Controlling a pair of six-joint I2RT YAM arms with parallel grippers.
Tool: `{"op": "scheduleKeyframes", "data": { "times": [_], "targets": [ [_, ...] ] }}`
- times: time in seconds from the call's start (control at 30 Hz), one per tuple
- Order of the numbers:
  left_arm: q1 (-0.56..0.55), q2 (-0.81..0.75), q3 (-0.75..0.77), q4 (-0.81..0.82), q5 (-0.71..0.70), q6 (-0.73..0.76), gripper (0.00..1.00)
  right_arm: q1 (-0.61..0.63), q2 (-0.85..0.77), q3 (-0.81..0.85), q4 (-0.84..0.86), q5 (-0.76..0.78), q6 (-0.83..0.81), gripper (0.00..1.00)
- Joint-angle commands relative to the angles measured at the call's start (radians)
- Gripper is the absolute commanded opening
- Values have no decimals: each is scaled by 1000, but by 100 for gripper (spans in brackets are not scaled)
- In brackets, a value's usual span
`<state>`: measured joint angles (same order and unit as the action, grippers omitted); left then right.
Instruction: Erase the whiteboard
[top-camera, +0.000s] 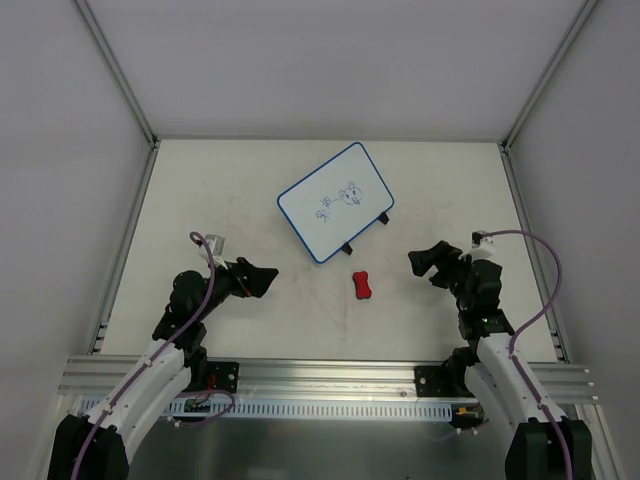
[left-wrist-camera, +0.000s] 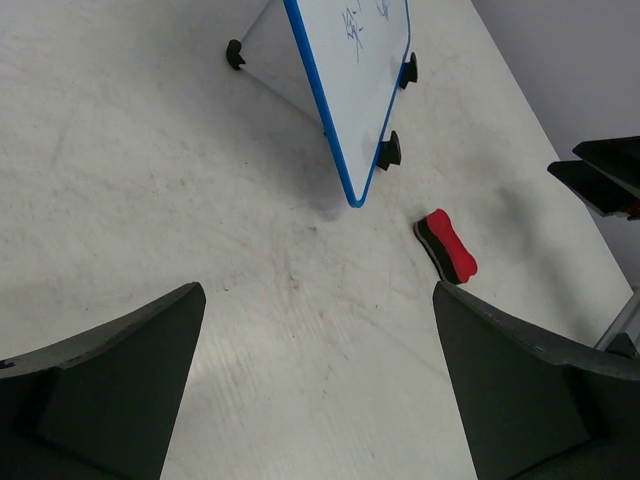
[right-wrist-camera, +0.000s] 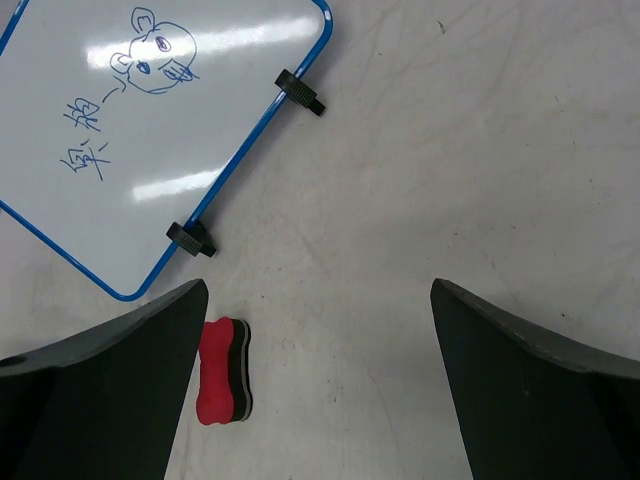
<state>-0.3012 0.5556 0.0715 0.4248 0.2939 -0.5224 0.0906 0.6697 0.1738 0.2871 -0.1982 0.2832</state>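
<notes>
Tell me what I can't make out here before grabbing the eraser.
Top view: the marks on the whiteboard are too small to read.
Left wrist view: the top edge cuts off most of the board and its marks.
Right wrist view: the left edge cuts off one board corner; a finger of the right pincer may hide the left edge of the eraser.

- The whiteboard carries handwriting in blue marker: two or three characters resembling Chinese script, written too loosely to read with certainty.
- Beside them on the same board is a sketched cartoon animal head with round ears, a drawing rather than text.
- In the left wrist view the same handwriting is cut off at the picture's top edge and illegible.
</notes>
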Motion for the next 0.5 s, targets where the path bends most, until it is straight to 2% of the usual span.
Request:
{"op": "scheduleKeyframes", "data": {
  "times": [0.0,0.27,0.37,0.4,0.47],
  "targets": [
    [-3,-13,37,45,56,39,99,6,2,52,14,11,-7,99],
    [-3,-42,37,16,42,58,99,38,68,128,-89,-3,-70,99],
    [-3,-43,43,2,28,64,99,147,47,170,-205,139,-73,99],
    [-3,-43,51,-9,27,67,99,235,33,193,-241,181,-73,99],
    [-3,-43,56,-21,25,73,99,335,36,258,-397,328,-78,99]
  ]
}}
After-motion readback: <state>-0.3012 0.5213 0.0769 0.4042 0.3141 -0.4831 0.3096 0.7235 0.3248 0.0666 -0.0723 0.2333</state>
